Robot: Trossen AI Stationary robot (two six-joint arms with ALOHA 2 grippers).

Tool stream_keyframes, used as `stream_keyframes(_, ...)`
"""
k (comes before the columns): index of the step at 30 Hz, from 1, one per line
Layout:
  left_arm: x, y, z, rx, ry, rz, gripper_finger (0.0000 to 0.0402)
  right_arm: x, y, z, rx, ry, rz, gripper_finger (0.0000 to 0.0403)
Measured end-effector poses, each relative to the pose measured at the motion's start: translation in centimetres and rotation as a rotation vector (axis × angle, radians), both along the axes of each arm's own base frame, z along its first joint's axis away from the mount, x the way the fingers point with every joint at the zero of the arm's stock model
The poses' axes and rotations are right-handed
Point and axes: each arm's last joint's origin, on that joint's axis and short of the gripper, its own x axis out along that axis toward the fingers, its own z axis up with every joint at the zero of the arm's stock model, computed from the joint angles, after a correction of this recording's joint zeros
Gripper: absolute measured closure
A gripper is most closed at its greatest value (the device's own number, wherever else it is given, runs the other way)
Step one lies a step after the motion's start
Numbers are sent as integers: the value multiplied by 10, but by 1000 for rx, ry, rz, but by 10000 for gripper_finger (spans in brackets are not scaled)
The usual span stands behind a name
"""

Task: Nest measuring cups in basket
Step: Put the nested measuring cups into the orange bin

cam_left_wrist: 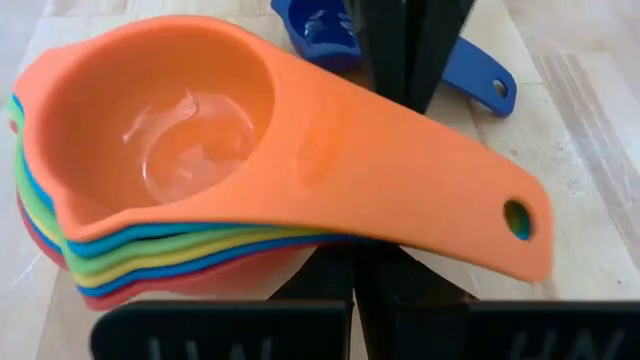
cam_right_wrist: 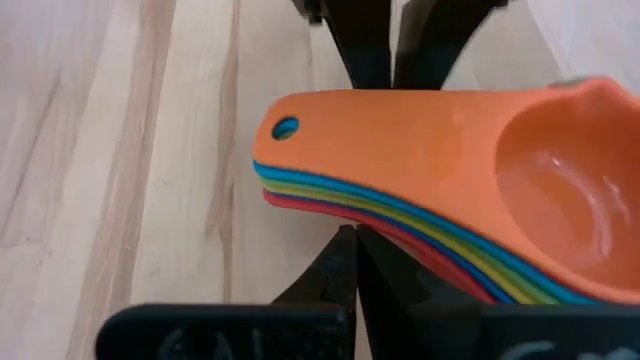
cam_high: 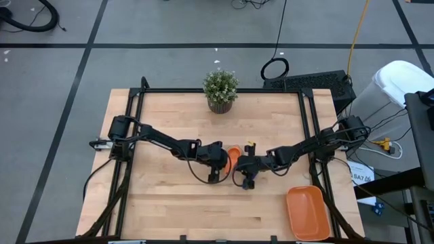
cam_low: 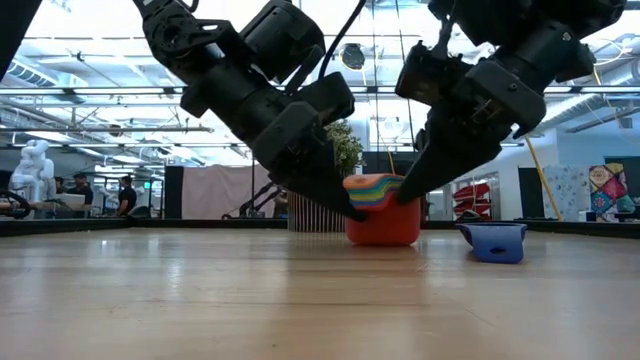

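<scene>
A nested stack of measuring cups (cam_high: 232, 157), orange on top and red at the bottom, stands on the table's middle (cam_low: 383, 212). Its flat handles (cam_left_wrist: 430, 200) lie together. A dark blue cup (cam_left_wrist: 322, 30) lies apart on the table (cam_low: 497, 242). My left gripper (cam_high: 218, 166) is shut at the stack's left side (cam_low: 350, 210). My right gripper (cam_high: 247, 173) is shut at its right side (cam_low: 405, 195). The two face each other across the handles. The orange basket (cam_high: 308, 213) sits at the table's near right corner. My left gripper slants down from the table's left, shut, with its fingers (cam_left_wrist: 340, 285) under the stacked handles (cam_left_wrist: 300, 245). The handles hide its tips. In the low view the tips meet the stack's left side. The stack stands on the table. My right gripper slants down from the table's right, shut, with its fingers (cam_right_wrist: 345, 270) under the handles' free ends (cam_right_wrist: 300, 200). The handles cover its tips. In the low view the tips meet the stack's upper right edge (cam_low: 400, 197).
A small potted plant (cam_high: 220, 89) stands at the table's far edge, behind the stack. Bare wood lies to the left and toward the near edge. Black frame rails run along both sides of the table. People show far off in the room beyond.
</scene>
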Motion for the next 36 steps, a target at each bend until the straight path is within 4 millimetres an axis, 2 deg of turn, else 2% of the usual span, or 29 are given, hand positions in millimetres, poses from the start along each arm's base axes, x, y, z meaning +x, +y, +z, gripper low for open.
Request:
stream_keyframes(7, -4, 1, -4, 18, 66, 23, 395, -11, 9, -5, -3, 98, 16, 403)
stream_keyframes(15, -7, 3, -7, 20, 111, 46, 388, -28, 13, 24, -53, 60, 0, 403)
stream_keyframes(19, -9, 5, -9, 21, 134, 51, 395, -44, 5, 28, -86, 165, -38, 399)
stream_keyframes(25, -15, 10, -9, 25, 204, 65, 382, -62, -3, 30, -88, 294, -125, 346)
stream_keyframes(31, -22, 19, 2, 84, 237, 105, 340, -61, -8, 28, -8, 306, -250, 285)
stream_keyframes(36, -26, 24, 17, 114, 218, 130, 316, -62, -8, 20, 21, 342, -281, 262)
